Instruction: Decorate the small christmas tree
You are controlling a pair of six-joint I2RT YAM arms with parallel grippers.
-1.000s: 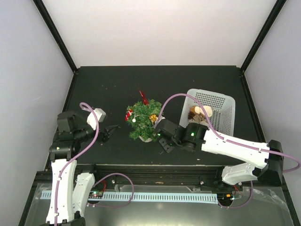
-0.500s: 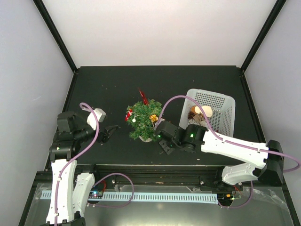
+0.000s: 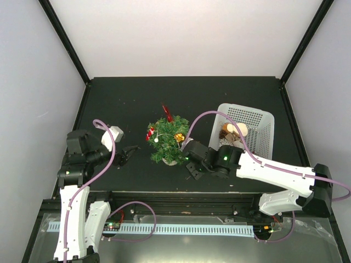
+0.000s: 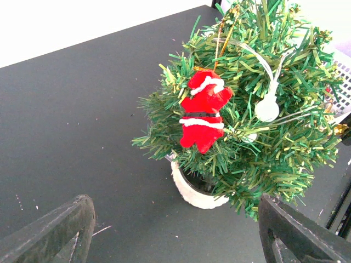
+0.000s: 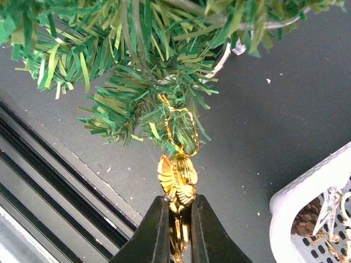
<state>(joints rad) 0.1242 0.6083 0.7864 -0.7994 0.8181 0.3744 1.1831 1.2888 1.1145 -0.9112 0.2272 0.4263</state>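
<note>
Right wrist view alone shows the right gripper (image 5: 178, 219) clenched on a gold ornament (image 5: 177, 178), its loop at a low branch tip of the small christmas tree (image 5: 137, 55), upper centre. Left wrist view alone shows a red Santa (image 4: 202, 116) hanging on the tree, with the left gripper (image 4: 175, 235) spread wide and empty. Top external: the tree is mid-frame, left of the white basket (image 3: 262, 118).
</note>
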